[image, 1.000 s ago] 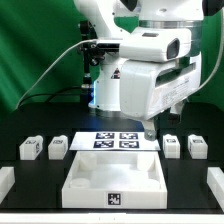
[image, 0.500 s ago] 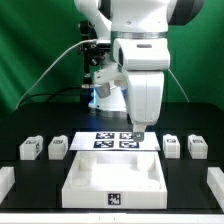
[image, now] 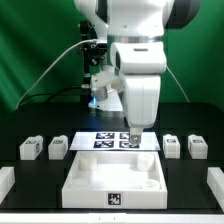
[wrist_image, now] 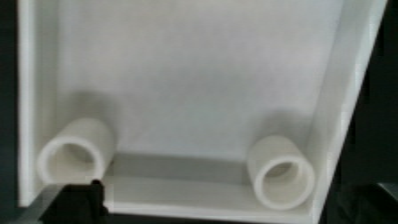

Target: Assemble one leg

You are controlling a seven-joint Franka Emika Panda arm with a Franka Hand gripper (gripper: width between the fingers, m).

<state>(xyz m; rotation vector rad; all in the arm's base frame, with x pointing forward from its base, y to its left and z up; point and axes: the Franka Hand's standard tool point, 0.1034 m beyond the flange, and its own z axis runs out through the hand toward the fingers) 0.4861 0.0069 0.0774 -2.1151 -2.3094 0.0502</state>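
Caught with the gripper [image: 135, 137] spread wide and empty, low over the marker board [image: 105, 141]. Resting on the black table [image: 30, 175] near it, toward the exterior view's right, the closest leg [image: 172, 146]; three others alike further off. Just ahead of the fingers [wrist_image: 71, 200], a white tray-like piece [image: 85, 188] with four round sockets [wrist_image: 71, 155]

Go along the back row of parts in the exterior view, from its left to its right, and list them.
outer left leg → inner left leg → marker board → inner right leg → outer right leg
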